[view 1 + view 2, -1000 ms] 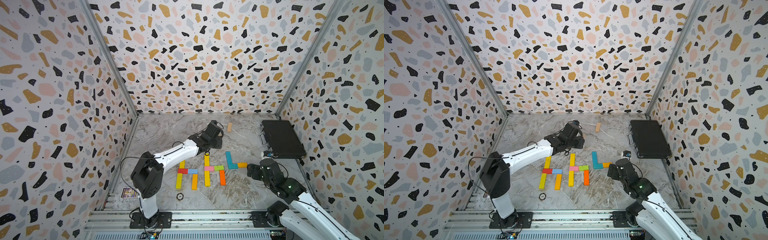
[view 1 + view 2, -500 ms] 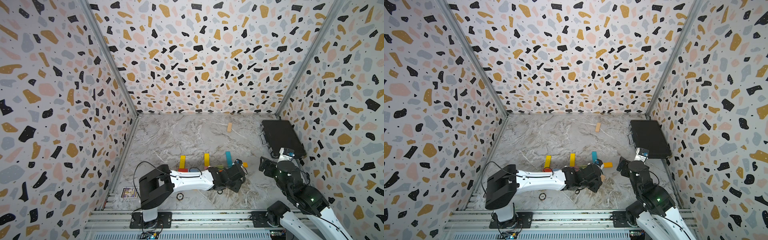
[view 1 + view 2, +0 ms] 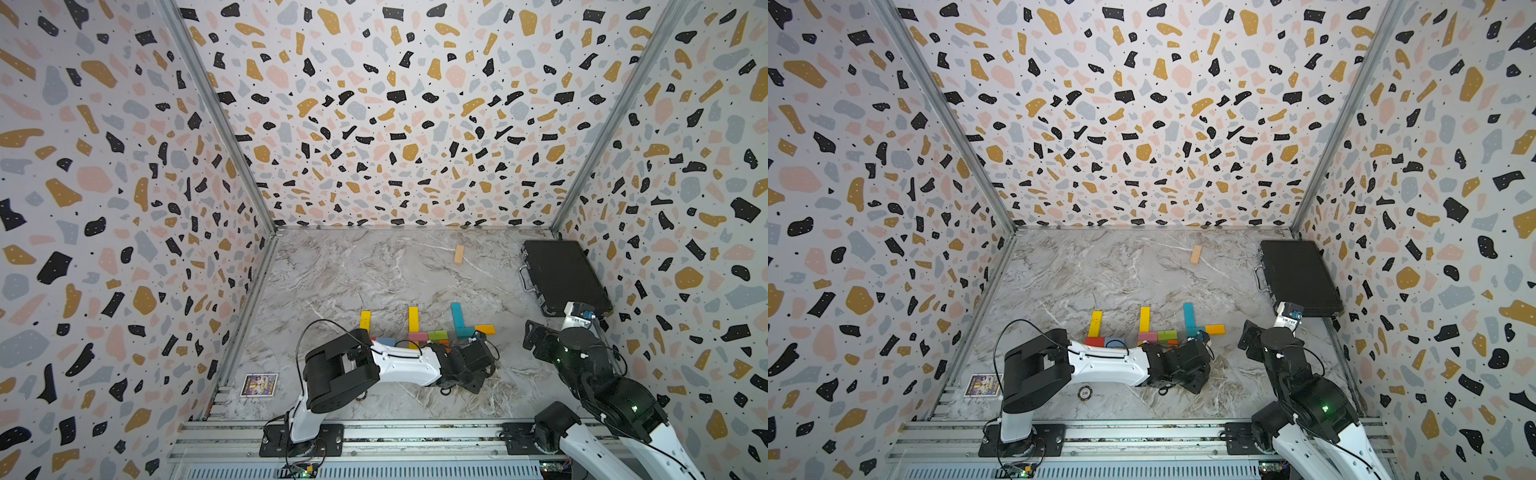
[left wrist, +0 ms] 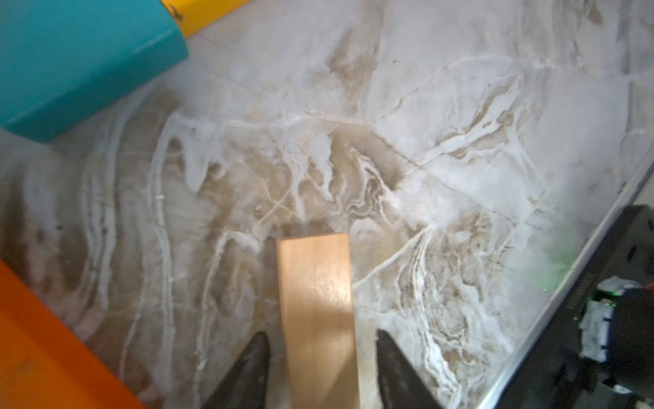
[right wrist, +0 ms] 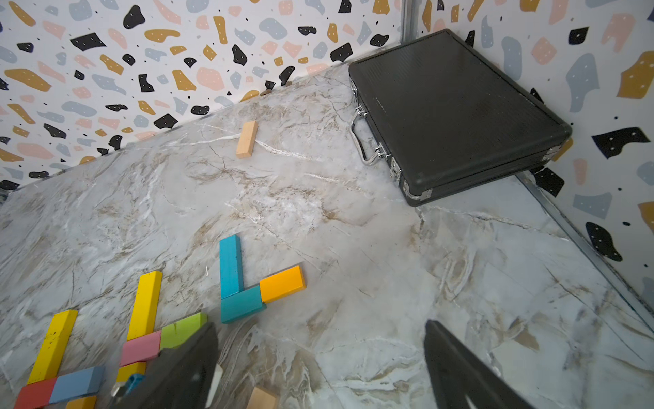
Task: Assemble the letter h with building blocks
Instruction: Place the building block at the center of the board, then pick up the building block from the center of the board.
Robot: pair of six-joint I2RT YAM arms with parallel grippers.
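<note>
Terrazzo-print walls [image 3: 374, 124] enclose a marble table [image 3: 353, 274] bearing coloured building blocks [image 3: 413, 319].

The marble-patterned tabletop [image 3: 353, 270] holds a black case [image 3: 561, 274], a plain wooden block [image 3: 459, 254] lying near the case, and coloured blocks [image 3: 457, 318] laid flat well apart from it.

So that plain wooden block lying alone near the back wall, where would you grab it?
Probably at its middle, across the narrow width, coming straight down from above. The wooden block lies flat on the table with nothing touching it, so both long sides are free to pinch.
</note>
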